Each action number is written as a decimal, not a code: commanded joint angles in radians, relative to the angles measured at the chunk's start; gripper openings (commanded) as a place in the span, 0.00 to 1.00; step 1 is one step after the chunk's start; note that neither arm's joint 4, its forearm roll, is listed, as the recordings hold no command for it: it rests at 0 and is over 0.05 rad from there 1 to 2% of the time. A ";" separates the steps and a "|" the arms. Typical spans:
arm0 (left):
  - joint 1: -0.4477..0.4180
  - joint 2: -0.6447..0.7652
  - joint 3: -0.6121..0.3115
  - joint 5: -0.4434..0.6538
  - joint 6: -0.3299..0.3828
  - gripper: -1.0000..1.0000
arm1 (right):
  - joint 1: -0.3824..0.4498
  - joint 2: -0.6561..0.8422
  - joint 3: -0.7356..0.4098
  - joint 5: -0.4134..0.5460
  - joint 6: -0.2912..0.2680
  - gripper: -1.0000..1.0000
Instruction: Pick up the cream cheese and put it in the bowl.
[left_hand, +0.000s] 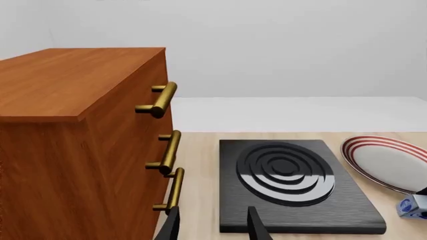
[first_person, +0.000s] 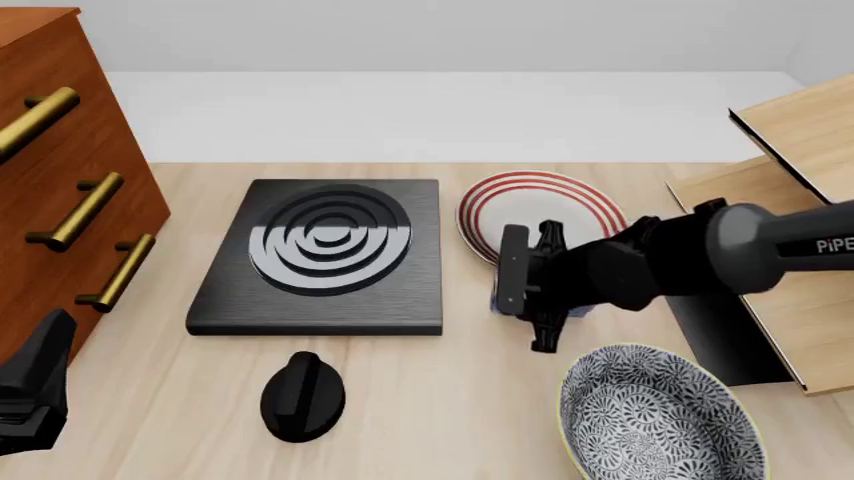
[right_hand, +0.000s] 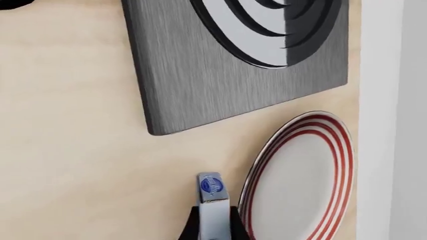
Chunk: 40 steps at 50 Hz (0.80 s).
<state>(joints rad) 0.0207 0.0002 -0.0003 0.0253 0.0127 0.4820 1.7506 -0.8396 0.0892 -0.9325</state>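
Front view puts the right gripper (first_person: 523, 285) at centre right of the frame, its black fingers closed on the cream cheese (first_person: 509, 298), which shows there only as a sliver of blue just below the red-ringed plate (first_person: 587, 205) and to the right of the stove slab (first_person: 320, 255). The right wrist view makes the hold plain: the small light-blue box (right_hand: 212, 202), with its dark blue oval label, sits pinched between the two fingers, beside the plate's rim (right_hand: 267, 160). The bowl (first_person: 661, 420) stands at lower right, deep and round, with a grey-blue floral speckle inside and a pale rim; it is near the held box and apart from it. Between them I see only bare pale wood table (first_person: 441, 390). A black knob (first_person: 303, 395) lies at lower centre, in front of the brushed dark slab with its raised concentric rings. At far left stands a reddish wooden cabinet (first_person: 60, 180) with brass bar handles. Light wooden boards (first_person: 787, 180) lean at the right edge. The left gripper (left_hand: 212, 225) hangs at lower left, its fingers parted and holding nothing, near the cabinet's front.
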 joint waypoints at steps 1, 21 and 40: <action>-0.004 0.000 0.000 -0.005 0.001 1.00 | 0.021 -0.038 0.021 0.035 0.002 0.00; -0.013 0.000 -0.005 -0.014 -0.001 1.00 | 0.072 -0.167 0.048 0.099 -0.003 0.00; -0.010 0.000 -0.019 -0.014 -0.010 1.00 | 0.133 -0.349 -0.070 0.239 0.069 0.00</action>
<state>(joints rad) 0.0111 0.0001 -0.0116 0.0102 0.0053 0.5798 1.5027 -0.8481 0.2597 -0.9226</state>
